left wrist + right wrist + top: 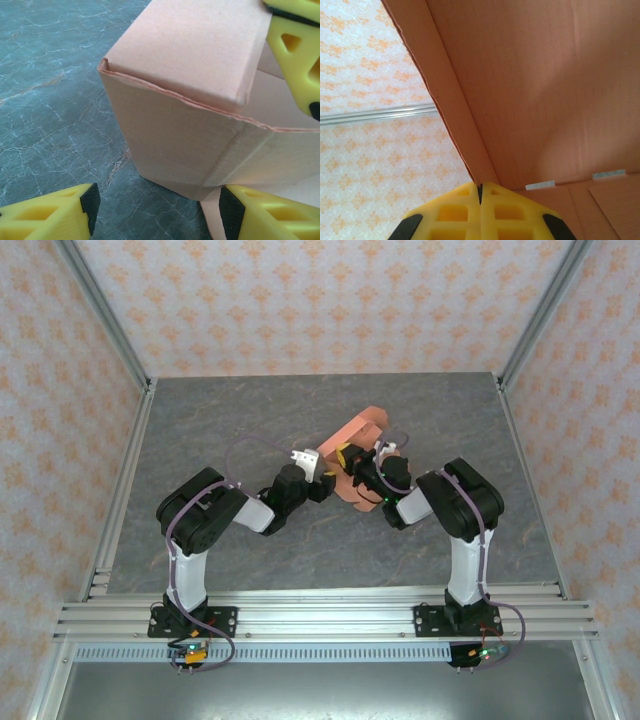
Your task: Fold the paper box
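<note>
The salmon-orange paper box (358, 432) sits partly folded at the middle of the grey table, between both grippers. In the left wrist view the paper box (190, 115) shows a folded corner with a top panel and side wall. My left gripper (156, 212) is open, its yellow fingers (60, 215) straddling the box's lower corner without touching it. A yellow finger of the right gripper (300, 55) shows at the upper right edge. My right gripper (480, 192) is shut on the paper box (545, 90), pinching a thin wall edge between its fingers (455, 215).
The grey marbled table (250, 420) is bounded by patterned orange walls and aluminium frame rails (120, 490). Free table surface lies to the left, right and behind the box. The arms' bases (190, 620) stand on the near rail.
</note>
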`<move>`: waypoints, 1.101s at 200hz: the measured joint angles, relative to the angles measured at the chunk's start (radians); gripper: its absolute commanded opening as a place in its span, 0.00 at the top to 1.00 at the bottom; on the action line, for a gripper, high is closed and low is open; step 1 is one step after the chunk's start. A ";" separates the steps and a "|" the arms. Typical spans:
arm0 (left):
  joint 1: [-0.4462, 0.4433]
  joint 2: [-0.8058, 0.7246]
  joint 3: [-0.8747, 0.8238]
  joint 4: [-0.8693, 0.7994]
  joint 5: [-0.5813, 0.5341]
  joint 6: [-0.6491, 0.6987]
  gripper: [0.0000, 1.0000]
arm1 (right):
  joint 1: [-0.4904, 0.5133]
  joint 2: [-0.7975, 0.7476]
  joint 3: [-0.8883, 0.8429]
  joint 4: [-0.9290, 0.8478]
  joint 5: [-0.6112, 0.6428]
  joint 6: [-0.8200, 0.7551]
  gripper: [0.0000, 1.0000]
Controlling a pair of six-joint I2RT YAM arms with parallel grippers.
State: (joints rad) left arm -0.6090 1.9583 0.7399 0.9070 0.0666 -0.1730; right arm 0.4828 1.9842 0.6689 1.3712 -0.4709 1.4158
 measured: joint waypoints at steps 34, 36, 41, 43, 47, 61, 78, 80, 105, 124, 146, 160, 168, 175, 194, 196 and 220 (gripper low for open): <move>0.000 0.000 -0.002 0.000 0.003 0.010 0.29 | 0.000 0.001 -0.009 0.000 0.017 -0.003 1.00; -0.001 0.000 -0.003 0.000 0.003 0.010 0.29 | 0.000 0.001 -0.009 0.001 0.018 -0.003 1.00; -0.001 0.000 -0.008 0.004 0.003 0.010 0.29 | 0.000 0.002 -0.009 0.001 0.020 -0.003 1.00; -0.002 0.000 -0.011 0.006 0.003 0.011 0.29 | 0.001 0.003 -0.009 0.001 0.020 -0.003 1.00; -0.002 0.000 -0.016 0.008 0.003 0.011 0.29 | 0.001 0.005 -0.009 0.001 0.021 -0.002 1.00; -0.006 0.000 -0.040 0.014 0.003 0.014 0.29 | 0.002 0.008 -0.009 -0.001 0.023 -0.002 1.00; -0.011 0.000 -0.055 0.013 0.007 0.021 0.29 | 0.006 0.008 -0.009 0.000 0.022 -0.002 1.00; -0.011 0.000 -0.055 0.013 0.008 0.023 0.29 | 0.008 0.008 -0.009 0.000 0.022 -0.002 1.00; -0.013 -0.001 -0.055 0.019 0.017 0.045 0.29 | 0.010 0.008 -0.009 -0.001 0.019 0.002 1.00; -0.013 -0.002 -0.055 0.019 0.013 0.055 0.29 | 0.010 0.008 -0.009 -0.001 0.019 0.003 1.00; -0.013 -0.002 -0.050 0.016 -0.010 0.067 0.37 | 0.012 0.008 -0.009 -0.001 0.019 0.005 1.00; -0.013 -0.002 -0.033 0.003 -0.027 0.067 0.43 | 0.016 0.008 -0.009 -0.001 0.020 0.005 1.00; -0.013 -0.002 -0.022 0.001 -0.031 0.066 0.44 | 0.020 0.008 -0.009 -0.001 0.021 0.004 1.00; -0.013 -0.002 -0.016 0.002 -0.034 0.062 0.45 | 0.023 0.008 -0.009 -0.001 0.023 0.004 1.00; -0.013 -0.003 -0.005 -0.007 -0.047 0.049 0.46 | 0.034 0.008 -0.009 -0.001 0.031 0.004 1.00; -0.013 -0.004 -0.004 -0.010 -0.048 0.047 0.47 | 0.035 0.008 -0.009 -0.001 0.032 0.004 1.00; -0.013 -0.023 0.008 -0.045 -0.060 0.037 0.53 | 0.050 0.008 -0.009 0.000 0.053 0.004 1.00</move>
State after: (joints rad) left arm -0.6220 1.9358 0.7483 0.8616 0.0063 -0.1364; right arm 0.5323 1.9923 0.6598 1.3708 -0.4179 1.4200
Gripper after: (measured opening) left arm 0.501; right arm 0.050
